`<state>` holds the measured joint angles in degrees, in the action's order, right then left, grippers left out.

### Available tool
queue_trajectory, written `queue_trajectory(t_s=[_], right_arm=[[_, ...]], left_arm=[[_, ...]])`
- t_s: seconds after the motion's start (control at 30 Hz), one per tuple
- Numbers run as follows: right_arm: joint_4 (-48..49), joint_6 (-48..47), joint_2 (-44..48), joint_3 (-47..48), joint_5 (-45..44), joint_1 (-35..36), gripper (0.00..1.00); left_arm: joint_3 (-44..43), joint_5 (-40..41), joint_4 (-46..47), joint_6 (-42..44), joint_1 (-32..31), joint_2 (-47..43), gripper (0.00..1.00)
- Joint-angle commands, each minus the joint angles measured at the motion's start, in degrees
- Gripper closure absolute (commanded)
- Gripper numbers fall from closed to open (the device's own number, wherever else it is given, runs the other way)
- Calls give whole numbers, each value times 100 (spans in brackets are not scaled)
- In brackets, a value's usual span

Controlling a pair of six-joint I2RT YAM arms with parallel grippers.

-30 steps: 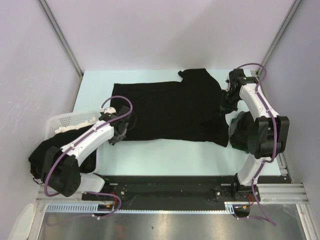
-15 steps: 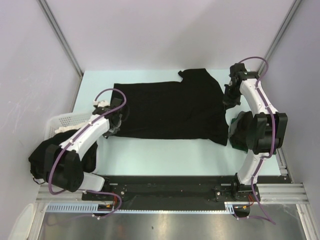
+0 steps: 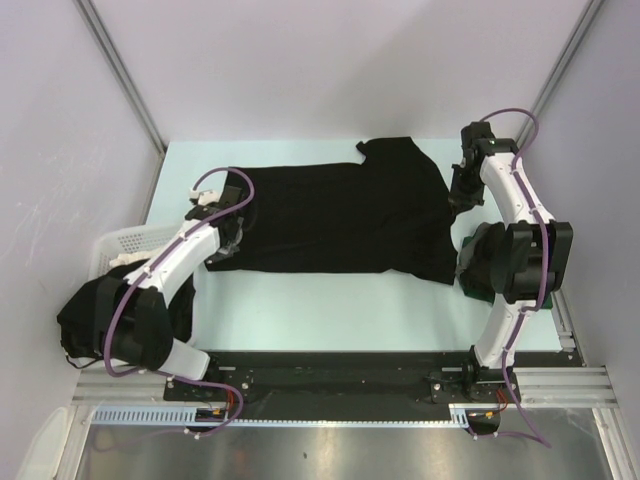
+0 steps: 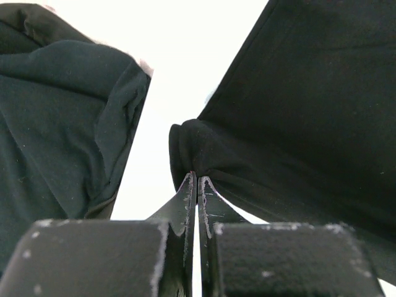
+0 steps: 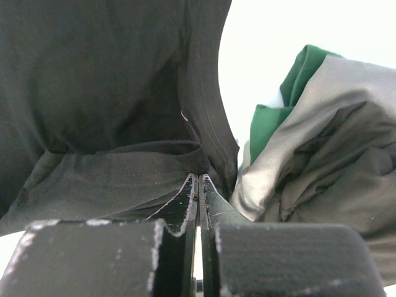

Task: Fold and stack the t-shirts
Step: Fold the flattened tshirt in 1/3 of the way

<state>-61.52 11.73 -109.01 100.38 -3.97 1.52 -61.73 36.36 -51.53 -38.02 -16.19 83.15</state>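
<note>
Top view, t-shirt: 1 black t-shirt point(image 3: 340, 215) lies spread across the table point(image 3: 320, 300), with 1 sleeve at the far right.
Top view, left gripper: the left gripper point(image 3: 230, 235) sits on the shirt's left edge, near the white basket point(image 3: 120, 240).
Top view, right gripper: the right gripper point(image 3: 460, 195) sits on the shirt's right edge, just beyond the green and grey bundle point(image 3: 480, 255).
Left wrist, grip: the jaws are pinched narrow on a bunched fold of the black cloth. The shirt runs off to the right. A heap of dark cloth point(image 4: 62, 117) lies left, apart across bare table.
Right wrist, grip: the jaws are pinched tight on the shirt's shoulder, by the collar. The shirt fills the left. The bundle lies just right of the fingers; whether it touches the shirt is unclear.
Step in hand: probably tensioning or lifting the 2 held edges for a fold.
Doing it well: move both arms together and evenly, keep the cloth taut but not stretched, and carry the right edge clear of the bundle.
</note>
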Motion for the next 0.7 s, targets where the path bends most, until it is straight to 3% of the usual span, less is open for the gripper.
queue_trajectory(t_s=[0.0,0.67], right_arm=[[8,-109,-102,491,-263,-64,100],[88,-162,-612,913,-517,-64,100]], left_arm=[[-225,275,125,269,98,43,100],[-646,310,495,664,458,596,100]])
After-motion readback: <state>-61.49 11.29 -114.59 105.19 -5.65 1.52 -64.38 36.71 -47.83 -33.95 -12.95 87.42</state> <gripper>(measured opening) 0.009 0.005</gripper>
